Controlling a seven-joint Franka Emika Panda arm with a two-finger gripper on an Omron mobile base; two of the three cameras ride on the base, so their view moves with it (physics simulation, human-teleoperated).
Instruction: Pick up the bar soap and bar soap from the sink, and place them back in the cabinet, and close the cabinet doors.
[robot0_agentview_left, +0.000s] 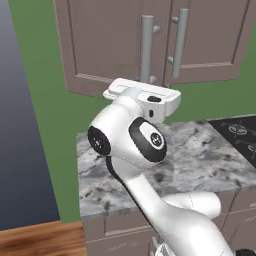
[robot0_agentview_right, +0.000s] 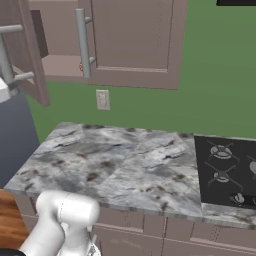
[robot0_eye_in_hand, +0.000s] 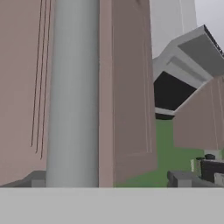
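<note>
Mauve cabinet doors (robot0_agentview_left: 150, 35): two, left ajar; gripper (robot0_eye_in_hand: 107, 181) jaws apart, possibly straddling handle (robot0_eye_in_hand: 72, 92).

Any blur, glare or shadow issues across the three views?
Left base view: flat even light, no glare, the arm casts no clear shadow on the counter. Right base view: sharp enough, counter texture readable, cabinet interior lit. Hand view: handle and door very close, soft and low in detail; no glare.
</note>
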